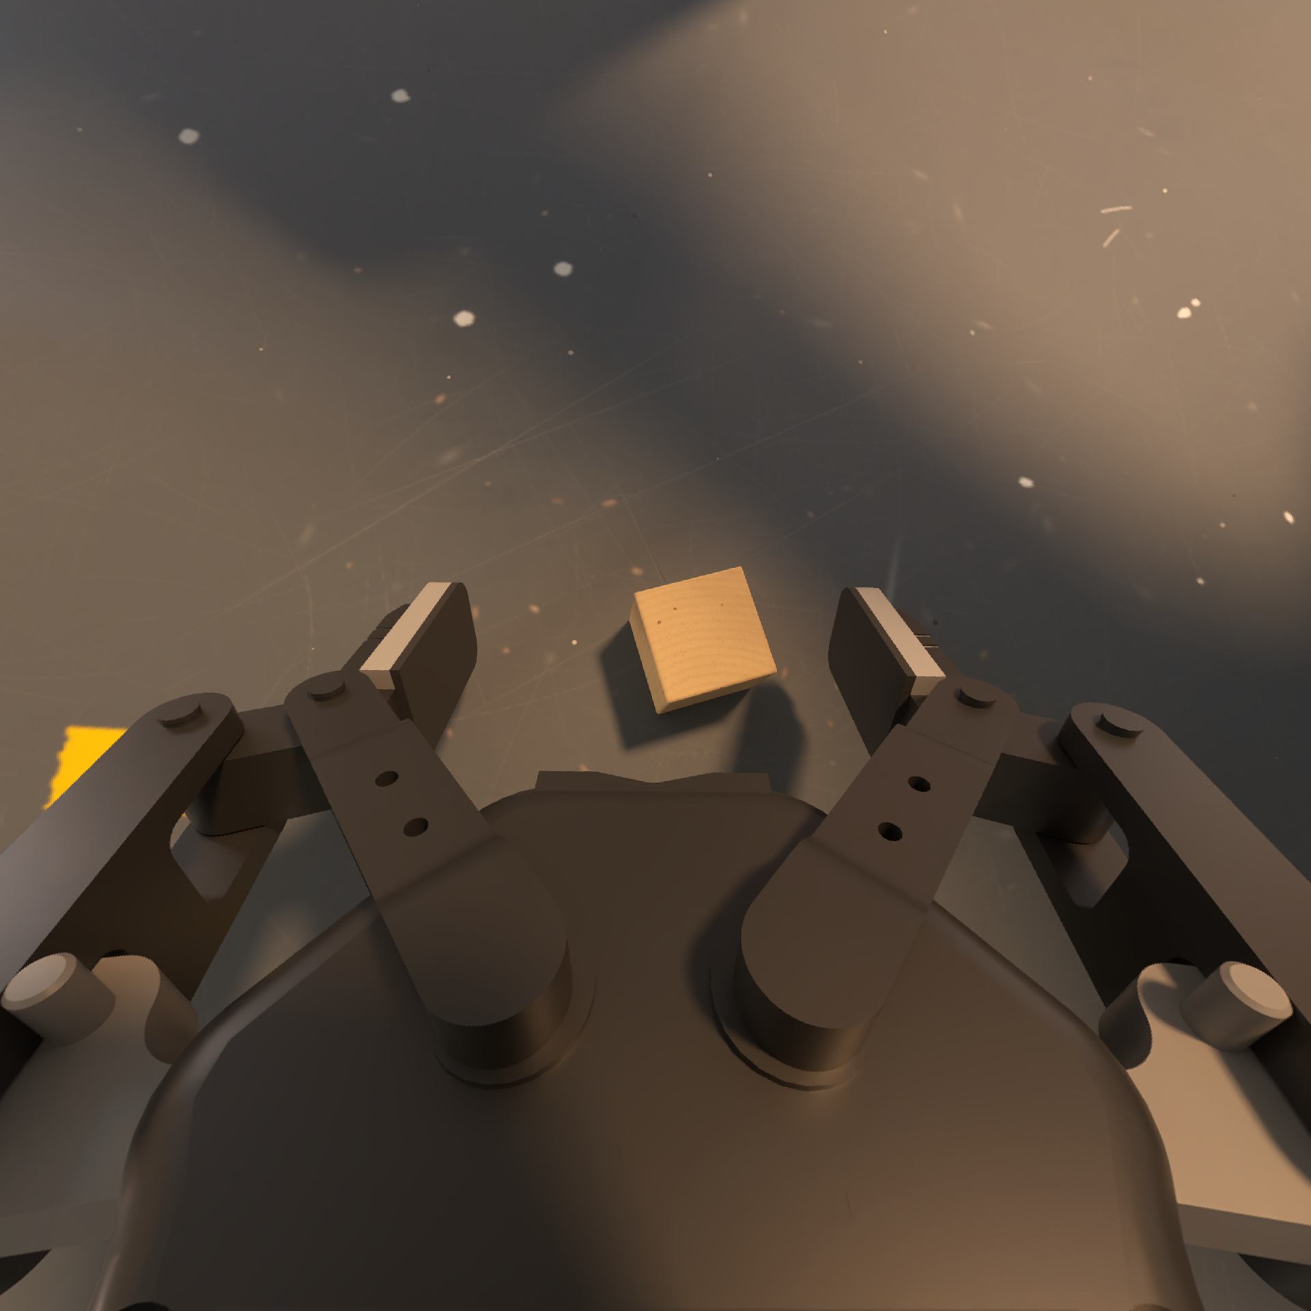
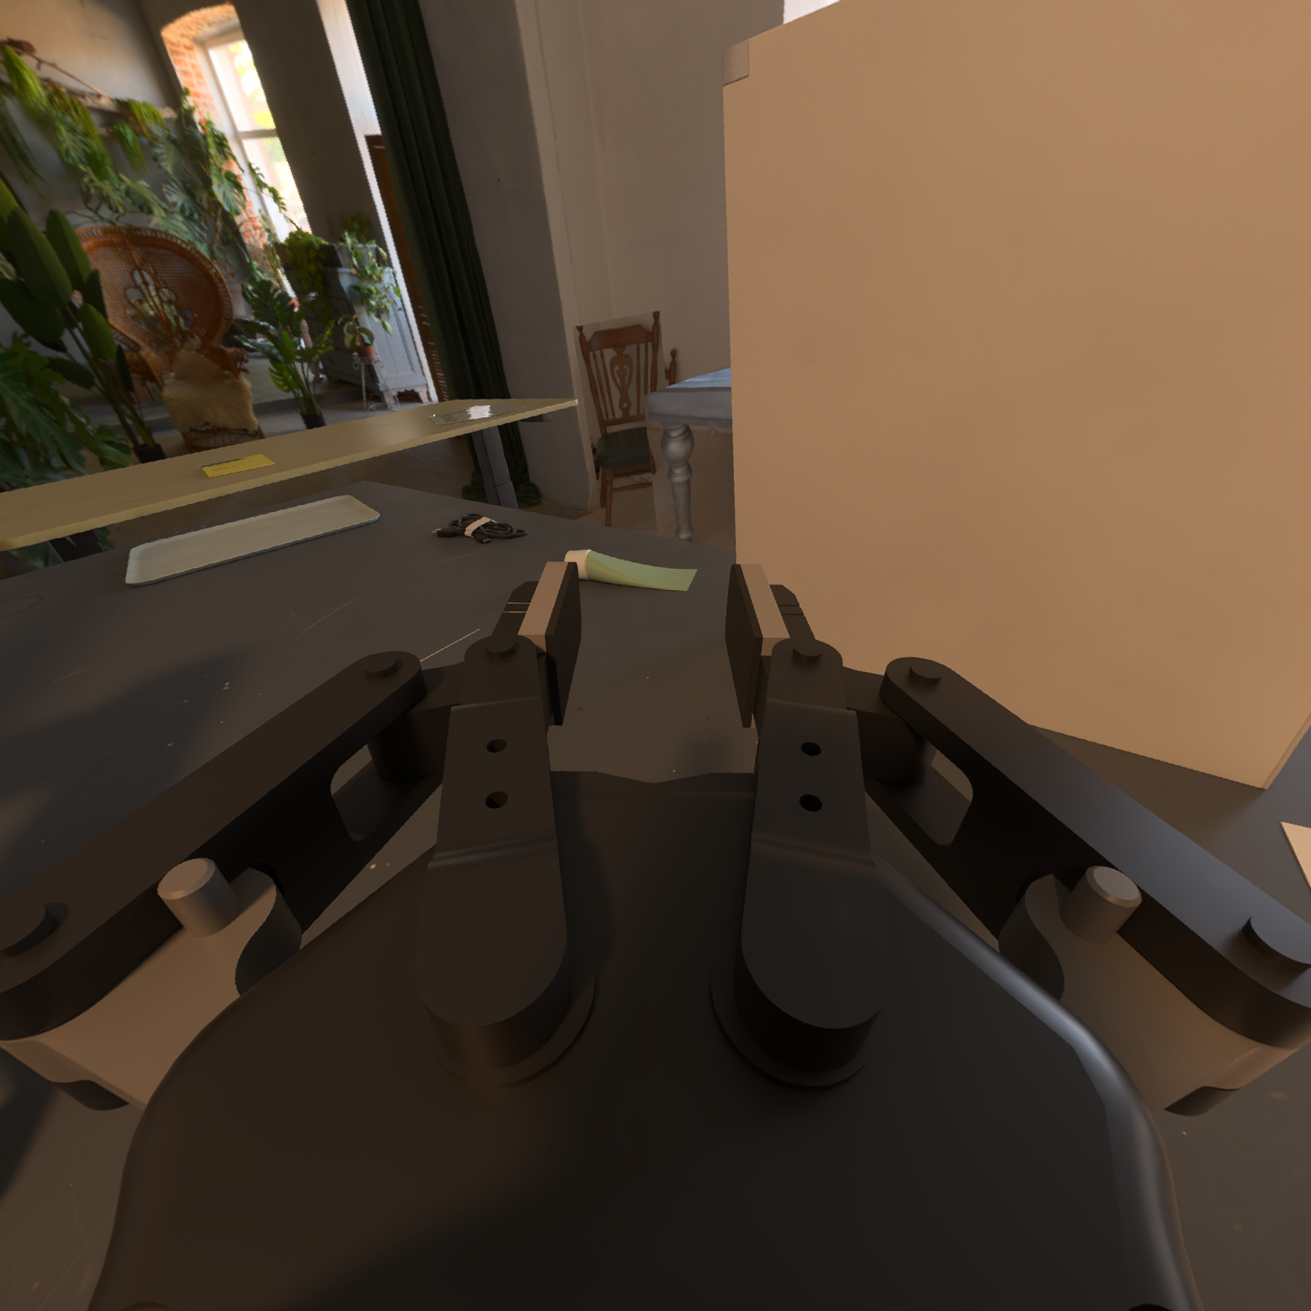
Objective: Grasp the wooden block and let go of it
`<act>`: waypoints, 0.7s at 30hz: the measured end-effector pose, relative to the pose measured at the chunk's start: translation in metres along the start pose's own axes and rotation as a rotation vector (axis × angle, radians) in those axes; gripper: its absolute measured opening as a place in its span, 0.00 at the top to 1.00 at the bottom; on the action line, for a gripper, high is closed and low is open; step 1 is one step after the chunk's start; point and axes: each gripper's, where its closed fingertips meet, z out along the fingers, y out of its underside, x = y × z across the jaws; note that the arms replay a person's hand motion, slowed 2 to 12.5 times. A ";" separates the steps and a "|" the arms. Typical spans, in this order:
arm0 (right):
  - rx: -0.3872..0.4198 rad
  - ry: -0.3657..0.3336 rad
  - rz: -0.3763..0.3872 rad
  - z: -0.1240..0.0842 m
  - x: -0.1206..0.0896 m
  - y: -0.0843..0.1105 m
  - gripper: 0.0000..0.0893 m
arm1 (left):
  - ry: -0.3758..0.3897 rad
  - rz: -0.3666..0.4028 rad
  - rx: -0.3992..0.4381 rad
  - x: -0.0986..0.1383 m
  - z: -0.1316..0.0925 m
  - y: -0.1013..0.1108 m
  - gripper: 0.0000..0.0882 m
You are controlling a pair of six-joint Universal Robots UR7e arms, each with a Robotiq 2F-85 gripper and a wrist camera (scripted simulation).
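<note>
Jaws spread, left gripper (image 1: 653, 642) | wooden block (image 1: 701, 638) between, untouched

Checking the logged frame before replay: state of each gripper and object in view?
left gripper: open, empty, above the table.
wooden block: flat on the table, between the fingers, untouched.
right gripper: open, empty.
tray: flat, empty.
cable bundle: coiled, tied.
green tube: lying down, capped.

The right hand (image 2: 653, 631) hangs empty, fingers parted, above the dark table (image 2: 213, 660).
</note>
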 end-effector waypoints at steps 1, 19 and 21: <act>0.000 -0.001 0.001 0.000 0.000 0.000 0.58 | 0.002 -0.003 0.001 0.000 0.000 -0.001 0.03; -0.002 -0.016 0.006 0.003 -0.006 0.002 0.58 | -0.001 -0.007 0.002 -0.004 0.005 -0.005 0.03; -0.003 -0.019 0.008 0.004 -0.007 0.002 0.58 | -0.001 -0.008 0.000 -0.004 0.006 -0.006 0.03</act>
